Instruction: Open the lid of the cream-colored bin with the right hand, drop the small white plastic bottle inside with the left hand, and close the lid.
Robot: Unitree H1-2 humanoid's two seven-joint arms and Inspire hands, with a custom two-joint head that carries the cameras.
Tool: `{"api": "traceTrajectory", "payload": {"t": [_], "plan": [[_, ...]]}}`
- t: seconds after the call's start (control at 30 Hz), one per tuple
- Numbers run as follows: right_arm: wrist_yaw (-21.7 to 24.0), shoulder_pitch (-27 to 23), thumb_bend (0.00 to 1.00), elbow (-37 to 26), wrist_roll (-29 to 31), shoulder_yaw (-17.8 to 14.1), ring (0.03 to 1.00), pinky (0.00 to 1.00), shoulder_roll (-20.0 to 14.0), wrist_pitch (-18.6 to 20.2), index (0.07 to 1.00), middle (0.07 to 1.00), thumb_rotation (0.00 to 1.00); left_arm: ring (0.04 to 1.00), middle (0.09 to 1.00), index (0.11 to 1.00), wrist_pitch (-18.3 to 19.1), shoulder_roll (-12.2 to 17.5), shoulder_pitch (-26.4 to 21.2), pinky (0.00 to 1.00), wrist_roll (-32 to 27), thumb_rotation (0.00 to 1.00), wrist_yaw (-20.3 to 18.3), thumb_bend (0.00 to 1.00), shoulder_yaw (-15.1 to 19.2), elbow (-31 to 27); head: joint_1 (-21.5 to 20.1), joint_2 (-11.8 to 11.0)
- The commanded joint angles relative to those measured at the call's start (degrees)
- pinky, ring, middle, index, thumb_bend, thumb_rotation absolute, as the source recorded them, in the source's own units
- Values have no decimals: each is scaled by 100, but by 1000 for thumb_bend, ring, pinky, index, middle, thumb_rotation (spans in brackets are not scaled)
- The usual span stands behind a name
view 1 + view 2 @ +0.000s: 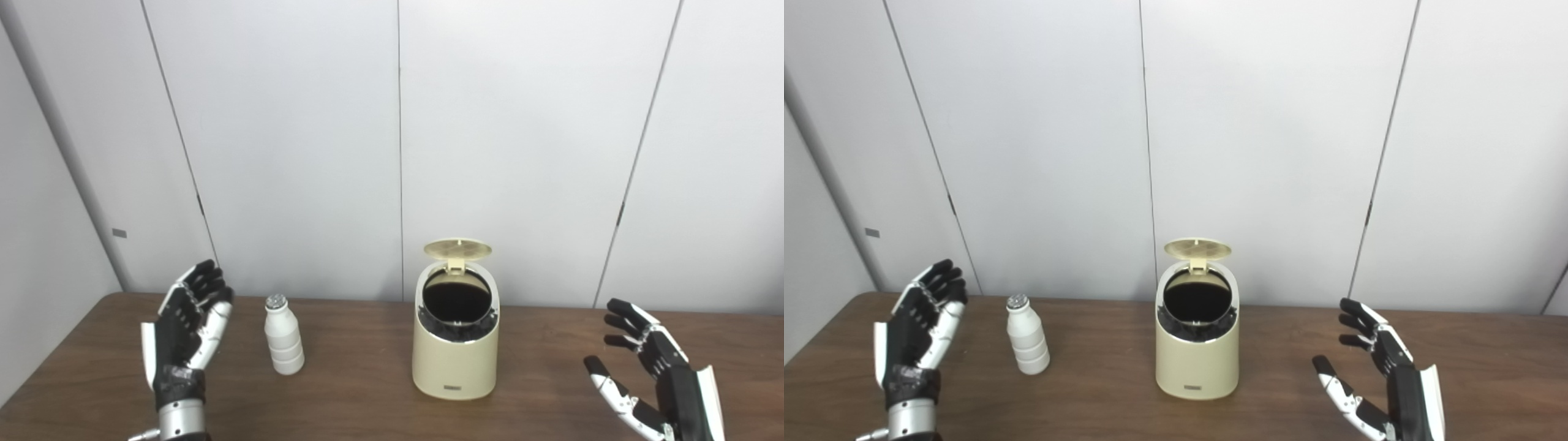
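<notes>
The cream-colored bin stands mid-table with its round lid swung up at the back, showing a dark inside. A small white plastic bottle with a silvery cap stands upright to the bin's left. My left hand is raised just left of the bottle, palm toward it, fingers apart, holding nothing and not touching it. Well to the right of the bin, my right hand hovers near the front edge, open and empty.
The brown wooden table carries only the bin and bottle. Grey wall panels close off the back edge right behind the bin.
</notes>
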Motion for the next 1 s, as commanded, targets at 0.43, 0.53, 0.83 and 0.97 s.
{"api": "traceTrajectory", "payload": {"t": [0.43, 0.53, 0.83, 0.97], "plan": [[254, -112, 193, -189, 346, -104, 779, 671, -192, -162, 773, 796, 198, 885, 885, 899, -208, 78, 146, 822, 462, 423, 270, 1000, -21, 79, 379, 69], [291, -113, 194, -246, 417, -122, 772, 662, -207, -65, 770, 795, 246, 908, 908, 934, -252, 99, 144, 851, 484, 436, 328, 1000, 3, 162, 439, 84], [358, -98, 220, -367, 394, -132, 758, 639, -218, 57, 762, 786, 368, 885, 876, 912, -119, 111, 168, 835, 567, 437, 198, 1000, -146, 114, 497, 147], [388, -81, 212, -408, 416, -130, 766, 656, -203, 97, 768, 792, 363, 856, 869, 902, 12, 197, 115, 783, 1048, 407, 260, 1000, -354, 212, 475, 143]]}}
